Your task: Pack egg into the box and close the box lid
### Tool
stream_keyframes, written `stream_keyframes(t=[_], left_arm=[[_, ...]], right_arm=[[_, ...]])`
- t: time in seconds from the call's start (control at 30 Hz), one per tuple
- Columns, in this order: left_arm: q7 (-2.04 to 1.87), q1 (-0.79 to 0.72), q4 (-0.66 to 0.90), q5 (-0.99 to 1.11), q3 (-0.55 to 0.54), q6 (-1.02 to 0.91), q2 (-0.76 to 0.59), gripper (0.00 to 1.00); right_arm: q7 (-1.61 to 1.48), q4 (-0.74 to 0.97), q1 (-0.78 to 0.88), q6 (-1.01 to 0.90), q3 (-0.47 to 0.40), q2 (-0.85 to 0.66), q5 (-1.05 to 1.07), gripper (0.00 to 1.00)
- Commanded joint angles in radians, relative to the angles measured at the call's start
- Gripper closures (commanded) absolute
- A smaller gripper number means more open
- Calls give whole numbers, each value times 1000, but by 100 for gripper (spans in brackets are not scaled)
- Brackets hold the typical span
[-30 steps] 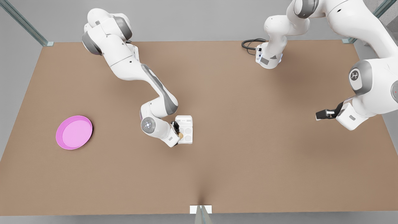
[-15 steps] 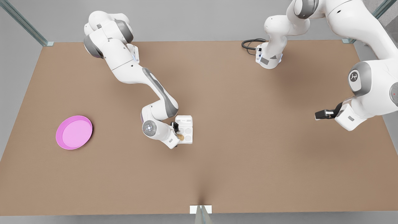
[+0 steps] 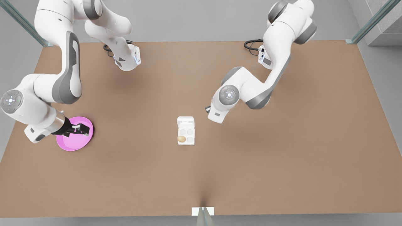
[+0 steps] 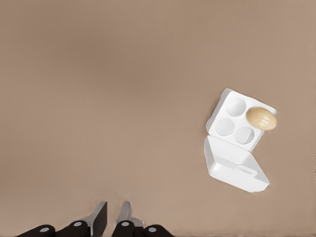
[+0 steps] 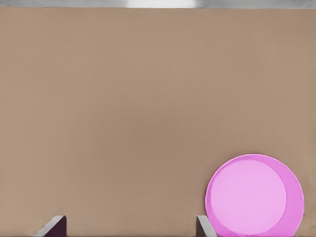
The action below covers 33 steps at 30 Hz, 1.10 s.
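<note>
Just under the right hand [image 3: 82, 130], on the front view's left, lies the round pink plate [image 3: 73, 142]; the hand hangs over the plate's rim. Its fingers [image 5: 55, 226] are spread wide and released, with nothing between them. In the right wrist view, the plate sits beside one fingertip, and bare brown counter [image 5: 148, 98] stretches ahead.

Farther along the counter, near its middle, the left hand [image 4: 112, 211] hovers with its fingers [image 4: 100, 216] drawn close together, leaving a slim gap and grasping nothing. In the front view it is mostly tucked beneath its own wrist.

A short way off from that hand sits the box [image 3: 186, 131], resting flat on the counter and apart from both hands. The box lid [image 3: 185, 121] is open, and it is the end nearer the left hand. The four-cup tray lies beyond it.

The egg [image 3: 181, 138] sits in a corner cup in the row away from the lid, on the side farther from the left hand. The other three cups show white.
</note>
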Motion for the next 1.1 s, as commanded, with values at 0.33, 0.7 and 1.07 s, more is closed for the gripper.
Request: stream_keyframes(t=[0.33, 0.7, 1.07], left_arm=[[39, -186, 36, -11, 1, 264, 183, 73], [206, -197, 34, 43, 7, 360, 272, 73], [246, -197, 34, 48, 11, 448, 306, 73]], right_arm=[[-3, 56, -34, -55, -8, 40, 12, 0], [-3, 77, -63, -48, -19, 72, 17, 0], [0, 77, -58, -56, -17, 71, 17, 0]])
